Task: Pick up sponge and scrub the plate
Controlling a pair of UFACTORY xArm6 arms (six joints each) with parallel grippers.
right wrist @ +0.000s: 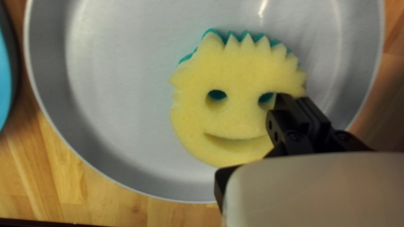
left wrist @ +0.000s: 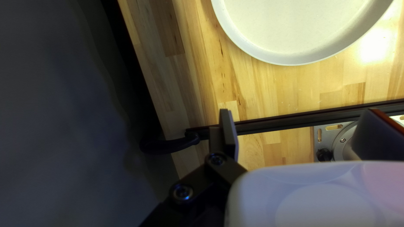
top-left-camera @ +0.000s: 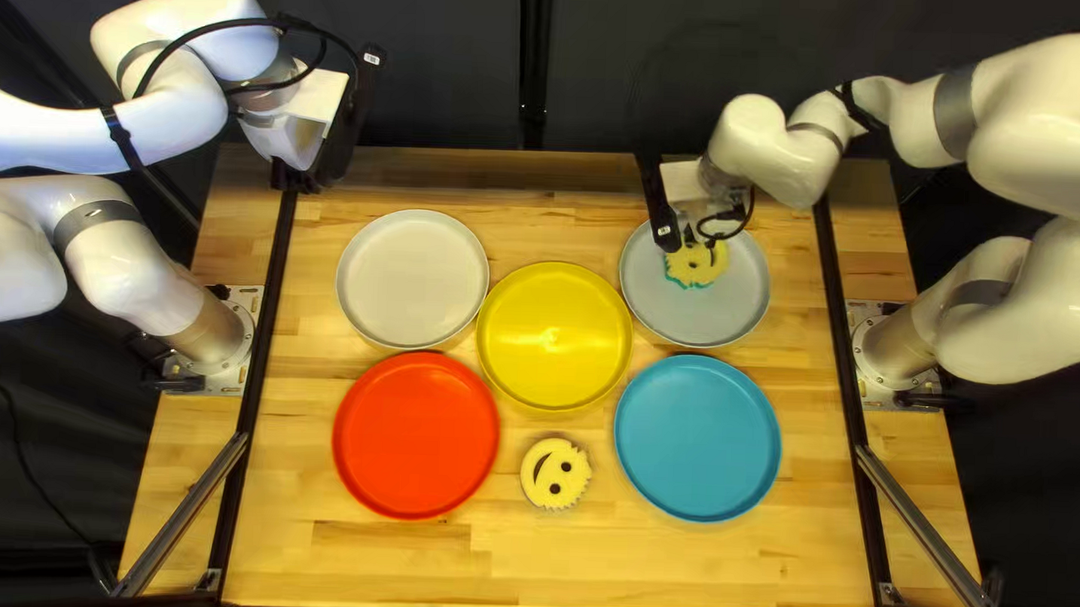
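Observation:
A yellow smiley sponge (top-left-camera: 696,264) with a teal underside lies face up on the grey plate (top-left-camera: 728,323) at the back right of the top left view. My right gripper (top-left-camera: 677,245) reaches down onto the sponge's edge. In the right wrist view the sponge (right wrist: 233,104) sits on the plate (right wrist: 110,94), and my right gripper (right wrist: 285,99) is shut on the sponge's side beside one eye hole; both fingers show. My left gripper (top-left-camera: 306,180) hangs open and empty above the table's back left corner, its fingers (left wrist: 228,126) spread wide.
A second yellow smiley sponge (top-left-camera: 556,472) lies near the front between the orange plate (top-left-camera: 416,434) and blue plate (top-left-camera: 697,437). A yellow plate (top-left-camera: 554,335) sits in the middle, a white plate (top-left-camera: 412,277) at the back left. Black rails (top-left-camera: 270,312) line both sides.

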